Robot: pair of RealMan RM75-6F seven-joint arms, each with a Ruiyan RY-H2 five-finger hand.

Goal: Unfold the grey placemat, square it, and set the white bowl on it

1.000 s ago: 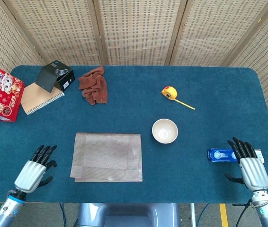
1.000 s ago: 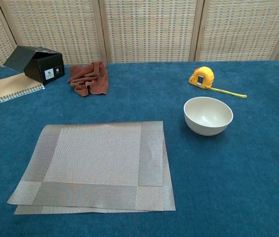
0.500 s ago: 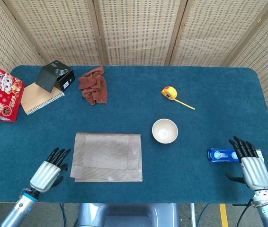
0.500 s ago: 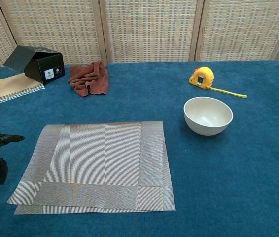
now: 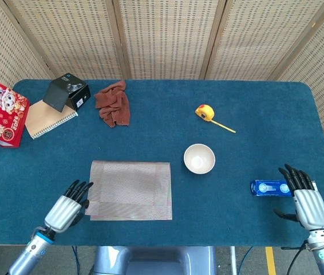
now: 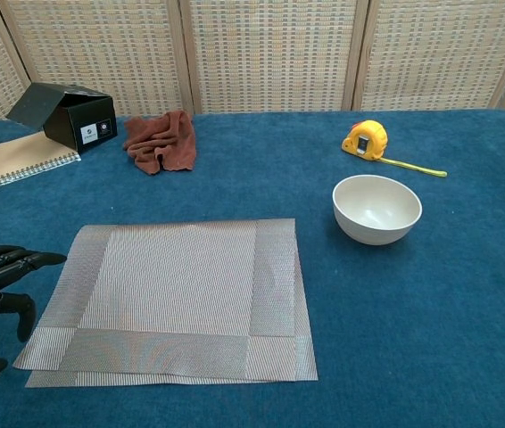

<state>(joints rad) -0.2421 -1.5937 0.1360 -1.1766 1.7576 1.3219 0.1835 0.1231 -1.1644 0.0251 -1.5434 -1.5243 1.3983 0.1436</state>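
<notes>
Placemat folded near the table's front edge, my left hand just beside it.
I hold both hands empty, fingers spread; the right hand sits well right of the placemat, hovering over a blue box. Beyond the placemat's right corner stands the white bowl, apart.

Little lettering could be read: the black box bore a small white label too small to make out, and the red book showed cartoon figures and a year
</notes>
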